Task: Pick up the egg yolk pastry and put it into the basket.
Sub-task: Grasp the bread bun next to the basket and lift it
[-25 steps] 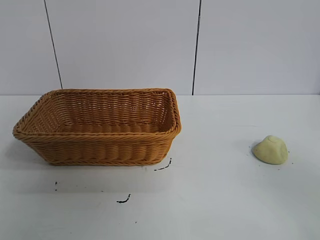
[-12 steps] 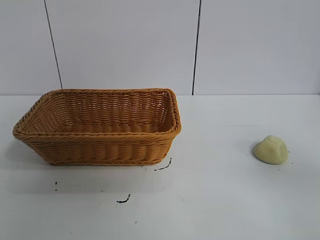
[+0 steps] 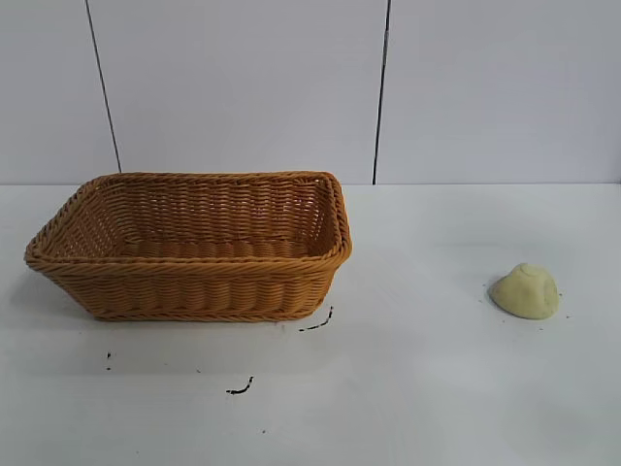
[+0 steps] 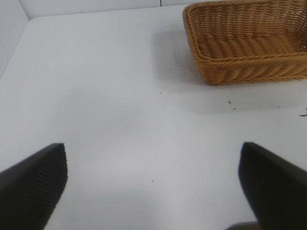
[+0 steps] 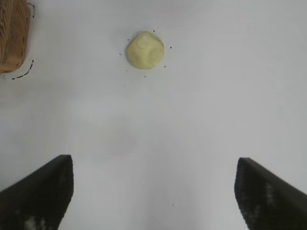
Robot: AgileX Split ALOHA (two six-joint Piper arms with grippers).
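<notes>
Two task items are on the white table, and neither has been handled. The egg yolk pastry sits bare on the table surface toward the right arm's side, well apart from the wicker basket, which stands toward the left arm's side and holds nothing visible.

No arm appears in the exterior view. In the right wrist view, the right gripper has its fingers spread wide, with nothing between them; the pastry lies ahead of it on the table, untouched, and only a corner of the basket shows at the frame edge. The left gripper is likewise spread wide and empty over bare table, with the basket some way off.

Assessment: the task is at the approach step, with pick-up not yet begun. The right arm looks the better placed to work. The next move calls for bringing the right gripper forward and down until its fingers straddle the pastry, then closing gently, as the lump appears soft. Small dark marks on the table beside the basket are of no consequence.
</notes>
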